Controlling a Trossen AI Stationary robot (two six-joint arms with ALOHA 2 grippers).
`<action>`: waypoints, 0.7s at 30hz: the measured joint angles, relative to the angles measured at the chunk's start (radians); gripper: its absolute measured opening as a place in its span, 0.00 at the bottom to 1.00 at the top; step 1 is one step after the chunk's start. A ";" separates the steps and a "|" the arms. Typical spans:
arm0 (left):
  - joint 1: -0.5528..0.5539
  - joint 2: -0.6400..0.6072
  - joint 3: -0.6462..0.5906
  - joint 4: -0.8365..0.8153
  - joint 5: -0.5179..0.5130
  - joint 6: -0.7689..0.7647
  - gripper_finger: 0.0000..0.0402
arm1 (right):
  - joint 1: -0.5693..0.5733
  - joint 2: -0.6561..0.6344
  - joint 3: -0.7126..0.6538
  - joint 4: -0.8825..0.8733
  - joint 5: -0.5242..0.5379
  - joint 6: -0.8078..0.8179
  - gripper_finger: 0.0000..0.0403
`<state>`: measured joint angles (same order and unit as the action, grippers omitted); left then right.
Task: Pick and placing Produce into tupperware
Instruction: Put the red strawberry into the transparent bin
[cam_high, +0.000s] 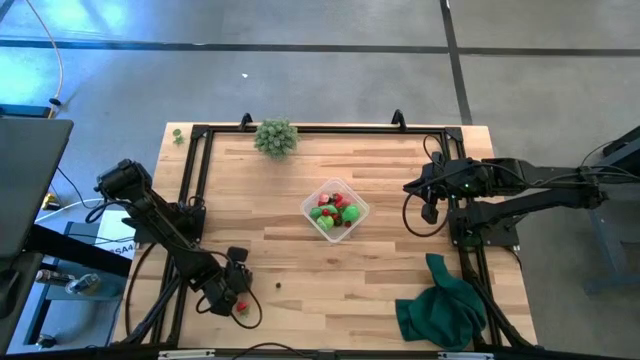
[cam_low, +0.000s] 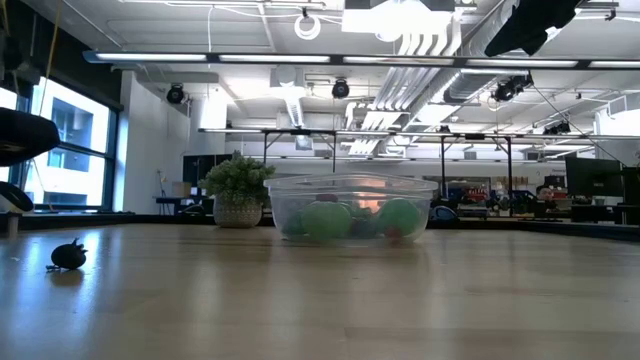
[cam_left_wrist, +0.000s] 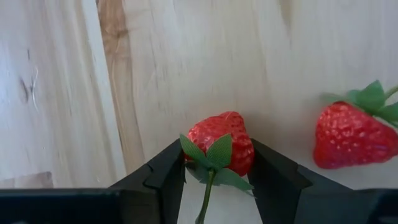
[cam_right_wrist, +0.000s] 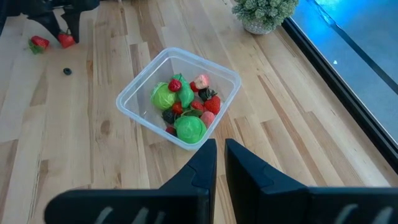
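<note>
- While the left gripper (cam_left_wrist: 217, 180) is sitting down at the table (cam_high: 400, 290), well away from the tupperware (cam_high: 336, 209) toward the left arm's near corner, its jaws are standing on either side of a strawberry (cam_left_wrist: 221, 148), pinching in on it; the pads appear to be touching the berry's flanks, though I cannot tell whether the squeeze is firm yet
- A second strawberry (cam_left_wrist: 352, 135) is lying just beside the first, apart from it; a small dark piece (cam_high: 278, 284) is lying between this pair and the tupperware
- The tupperware is already holding a mix of red and green produce (cam_right_wrist: 183, 106); the bushy clump (cam_high: 275, 136) is standing beyond it and a green cloth (cam_high: 440, 310) is lying near the opposite corner
- The right gripper (cam_right_wrist: 221, 155) is waiting above the table on the tupperware's far side, fingers pressed together, holding nothing
- To do this step well, I judge the jaws should be settling across the berry's widest part, not on the leafy stem (cam_left_wrist: 211, 163); lifting straight up should be avoiding a nudge to the neighbouring strawberry; a soft rounded toy could be slipping if gripped near its tip
</note>
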<state>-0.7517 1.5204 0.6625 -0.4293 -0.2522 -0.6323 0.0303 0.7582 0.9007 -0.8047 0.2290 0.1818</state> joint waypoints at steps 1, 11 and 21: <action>0.000 0.000 0.000 0.004 -0.003 0.000 0.38 | 0.000 0.000 0.000 0.000 0.000 0.000 0.06; 0.028 0.000 0.032 0.040 -0.081 -0.006 0.38 | 0.000 0.000 0.000 0.000 0.000 0.000 0.06; 0.272 -0.001 0.153 0.125 -0.084 0.175 0.38 | 0.000 0.000 0.000 0.000 0.000 0.000 0.06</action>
<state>-0.4798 1.5192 0.8155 -0.3040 -0.3362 -0.4568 0.0303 0.7582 0.9009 -0.8047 0.2287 0.1818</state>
